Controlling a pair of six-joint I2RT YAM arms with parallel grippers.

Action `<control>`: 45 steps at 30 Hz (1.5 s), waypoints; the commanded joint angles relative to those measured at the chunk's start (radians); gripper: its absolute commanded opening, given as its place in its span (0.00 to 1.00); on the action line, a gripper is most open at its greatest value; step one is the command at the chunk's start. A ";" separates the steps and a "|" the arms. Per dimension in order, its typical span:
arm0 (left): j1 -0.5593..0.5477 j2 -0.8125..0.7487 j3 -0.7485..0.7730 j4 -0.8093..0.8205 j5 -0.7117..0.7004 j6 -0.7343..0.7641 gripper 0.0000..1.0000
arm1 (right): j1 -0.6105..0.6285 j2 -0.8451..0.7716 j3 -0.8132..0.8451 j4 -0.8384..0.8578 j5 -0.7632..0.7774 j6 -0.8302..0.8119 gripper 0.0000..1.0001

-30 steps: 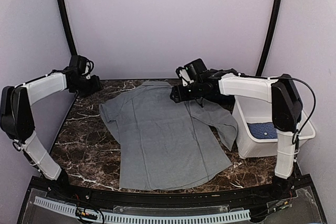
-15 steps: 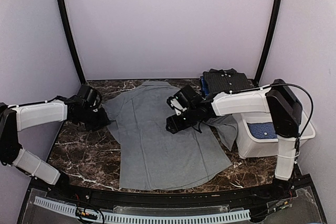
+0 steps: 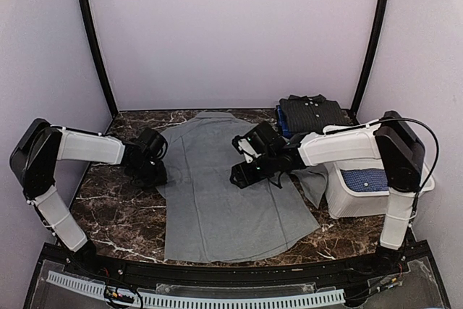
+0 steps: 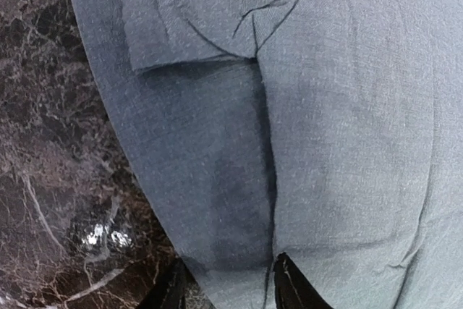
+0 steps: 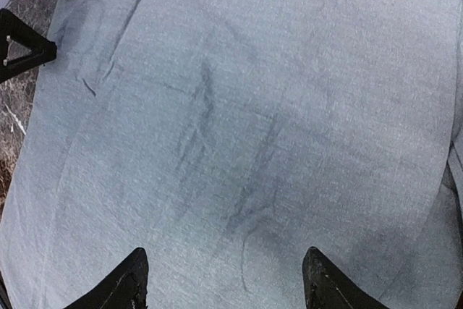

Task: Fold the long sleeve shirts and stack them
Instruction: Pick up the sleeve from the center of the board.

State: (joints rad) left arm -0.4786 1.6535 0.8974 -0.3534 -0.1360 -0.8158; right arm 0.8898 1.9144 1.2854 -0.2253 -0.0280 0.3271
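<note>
Marble tabletop (image 3: 108, 211) bears grey shirt (image 3: 217, 208) spread flat.

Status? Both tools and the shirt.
Left tool at left edge of grey shirt, grip unclear. Right tool open over its middle. Nothing blocking.

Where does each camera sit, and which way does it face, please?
Top external: fixed above, behind the arms, looking down on the table, grey shirt, left arm and right arm.
Left wrist: on that wrist, looking down at the shirt's edge; left gripper at the bottom.
Right wrist: on that wrist, looking down at the shirt's middle; right gripper at the bottom.
Shared: all show the grey shirt.
</note>
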 commanded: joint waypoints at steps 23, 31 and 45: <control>0.082 -0.004 0.153 -0.232 -0.251 0.193 0.00 | 0.003 -0.014 -0.178 0.063 0.119 0.036 0.69; 0.183 -0.032 0.189 -0.263 -0.243 0.305 0.00 | -0.004 0.019 -0.184 0.055 0.110 0.052 0.69; 0.375 -0.057 0.286 -0.336 -0.319 0.337 0.00 | -0.062 0.013 -0.223 0.045 0.095 0.063 0.69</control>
State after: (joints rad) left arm -0.1547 1.6566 1.1252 -0.6376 -0.3996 -0.5026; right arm 0.8562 1.9068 1.1000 -0.1196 0.0673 0.3763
